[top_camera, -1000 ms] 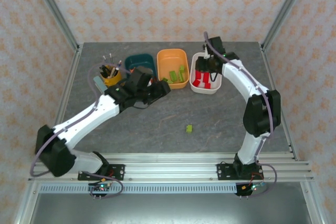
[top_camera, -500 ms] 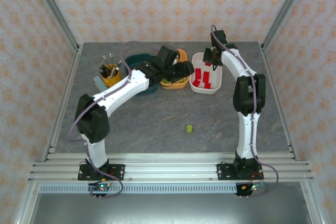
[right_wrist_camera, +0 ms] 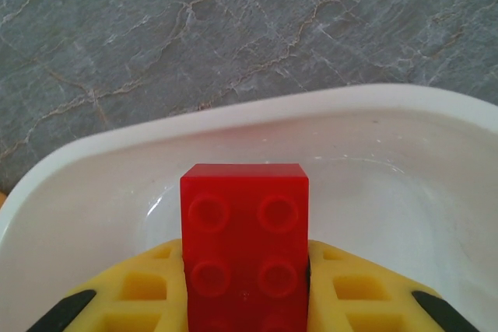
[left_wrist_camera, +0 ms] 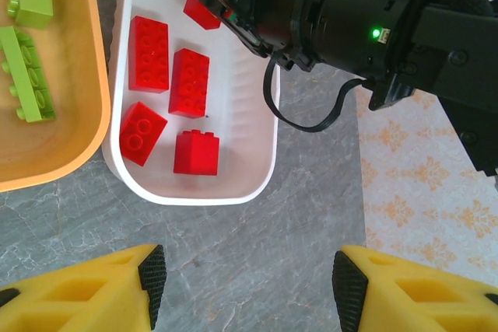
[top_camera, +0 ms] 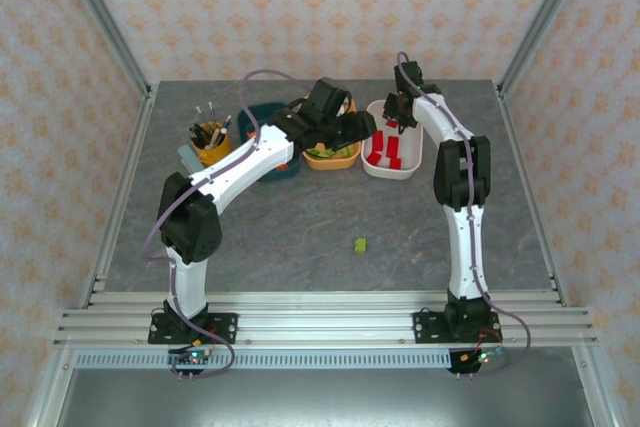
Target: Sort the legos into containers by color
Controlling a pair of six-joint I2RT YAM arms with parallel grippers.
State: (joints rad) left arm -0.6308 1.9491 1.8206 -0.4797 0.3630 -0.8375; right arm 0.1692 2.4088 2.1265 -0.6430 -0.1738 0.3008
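Right tool point(right_wrist_camera: 245, 289) clamps a red brick point(right_wrist_camera: 244, 223) above the white bin point(right_wrist_camera: 70, 184); left tool point(left_wrist_camera: 250, 281) gapes empty over the bench point(left_wrist_camera: 311, 153).

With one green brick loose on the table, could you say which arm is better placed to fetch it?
Probably left: the left claw is open and empty, while the right claw is shut on a red brick over the white bin.

We see four red bricks point(left_wrist_camera: 189, 82) lying in the white bin point(left_wrist_camera: 194, 193), a fifth red brick point(right_wrist_camera: 244, 246) held over its far end; green bricks point(left_wrist_camera: 23, 75) lie in the orange bin point(left_wrist_camera: 87, 118) just left; one stray green brick point(top_camera: 359, 244) lies well nearer
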